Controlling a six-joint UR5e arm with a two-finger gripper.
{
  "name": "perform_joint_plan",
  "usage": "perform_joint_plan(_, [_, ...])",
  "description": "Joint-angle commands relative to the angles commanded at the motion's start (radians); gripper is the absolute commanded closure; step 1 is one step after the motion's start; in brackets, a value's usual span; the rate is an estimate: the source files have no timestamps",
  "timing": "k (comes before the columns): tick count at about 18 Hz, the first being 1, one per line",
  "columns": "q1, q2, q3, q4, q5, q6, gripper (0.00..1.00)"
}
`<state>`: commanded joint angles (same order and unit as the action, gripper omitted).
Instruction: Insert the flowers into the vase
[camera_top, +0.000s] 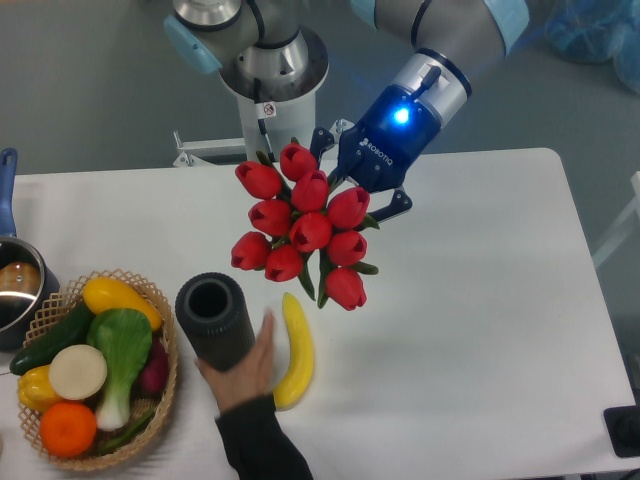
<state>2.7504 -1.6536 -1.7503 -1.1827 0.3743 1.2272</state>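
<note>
- The gripper (352, 185) is clamped on the stems of the flowers (303, 224), holding the bunch in the air above the table (480, 300); the fingers are mostly hidden behind the blooms.
- The flowers are red tulips with closed buds and a few green leaves poking out, heads turned toward the camera, hanging up and to the right of the vase (215, 320) and apart from it.
- The vase is a dark matte cylinder, its round mouth open and nothing showing inside.
- A person's hand (246, 371) grips the vase from below.
- A banana (295, 350) lies just beside the hand.
- At the left, a woven basket (160, 400) holds vegetables and fruit: cucumber, yellow pepper, bok choy, orange.
- A pot (15, 295) sits at the left edge.
</note>
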Motion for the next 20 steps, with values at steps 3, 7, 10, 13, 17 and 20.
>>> perform_joint_plan(3, [-0.008,0.003,0.000,0.000,0.000,0.000,0.66])
perform_joint_plan(7, [-0.006,0.002,-0.003,0.002,0.000,0.000,0.66])
perform_joint_plan(10, [-0.011,0.002,-0.002,0.002,-0.006,0.000,0.66])
perform_joint_plan(13, [-0.015,0.000,-0.002,0.000,-0.044,-0.002,0.66])
perform_joint_plan(17, [-0.047,-0.008,0.008,0.000,-0.054,-0.002,0.66])
perform_joint_plan(20, [-0.086,-0.020,0.011,0.032,-0.061,0.002,0.66])
